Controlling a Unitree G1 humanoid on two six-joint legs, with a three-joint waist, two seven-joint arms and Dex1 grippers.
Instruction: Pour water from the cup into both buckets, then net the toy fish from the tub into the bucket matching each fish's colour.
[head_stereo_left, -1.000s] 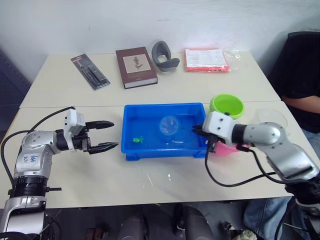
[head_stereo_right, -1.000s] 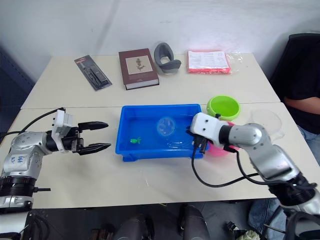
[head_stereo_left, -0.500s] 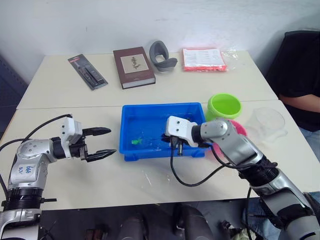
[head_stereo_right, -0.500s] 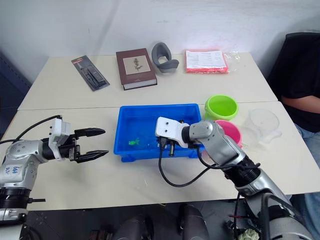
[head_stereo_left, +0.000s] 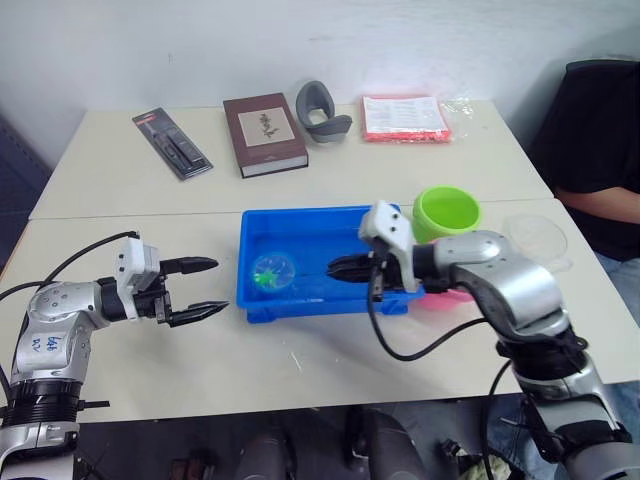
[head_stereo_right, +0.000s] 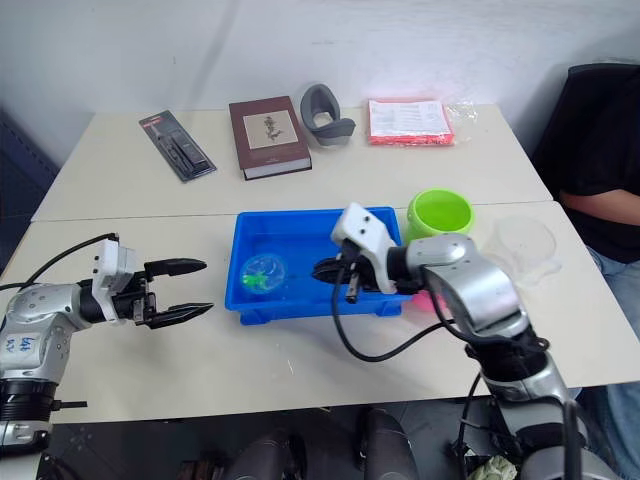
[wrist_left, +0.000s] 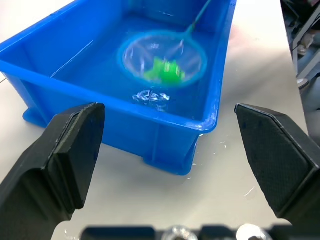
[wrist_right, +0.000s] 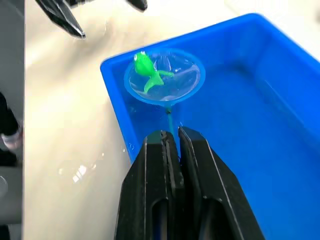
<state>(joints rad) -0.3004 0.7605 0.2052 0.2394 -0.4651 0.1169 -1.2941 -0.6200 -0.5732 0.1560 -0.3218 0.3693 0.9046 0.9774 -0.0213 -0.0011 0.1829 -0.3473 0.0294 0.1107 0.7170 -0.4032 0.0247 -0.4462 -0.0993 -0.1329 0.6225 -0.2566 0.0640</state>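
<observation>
On the near table, the left gripper (head_stereo_left: 200, 287) hovers over bare tabletop just beside the tub's (head_stereo_left: 262, 311) left wall, fingers spread wide with nothing between them. Inside the tub, at its left end close to the rim, the net (wrist_right: 164, 77) holds a green toy fish (wrist_right: 144, 67). The right gripper (head_stereo_left: 345, 268), over the tub's middle, is clamped on the net's thin handle. Beyond the tub's right end stand the green bucket (head_stereo_left: 449, 213) and pink bucket (head_stereo_left: 452, 295), then the cup (head_stereo_left: 537, 234).
</observation>
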